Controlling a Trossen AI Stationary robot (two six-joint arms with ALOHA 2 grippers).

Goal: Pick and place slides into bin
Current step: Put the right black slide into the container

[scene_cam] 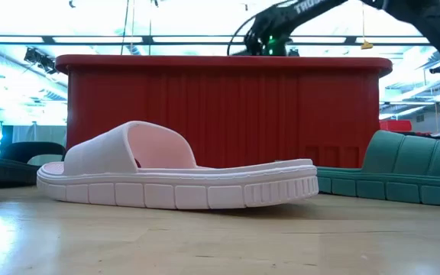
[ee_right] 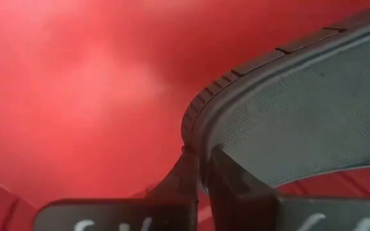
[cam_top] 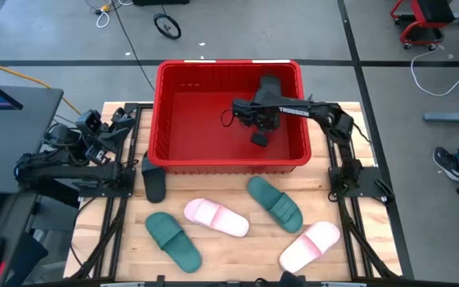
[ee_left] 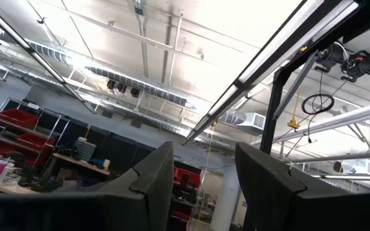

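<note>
One black slide (ee_right: 313,109), ribbed-edged, textured sole showing.

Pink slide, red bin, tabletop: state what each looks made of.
Pink slide: likely soft moulded foam or rubber, matte, with a ribbed sole edge and one-piece strap. Red bin: rigid plastic, slightly glossy, with ribbed walls and a thick rim. Tabletop: wood, with visible grain and a light sheen.
</note>
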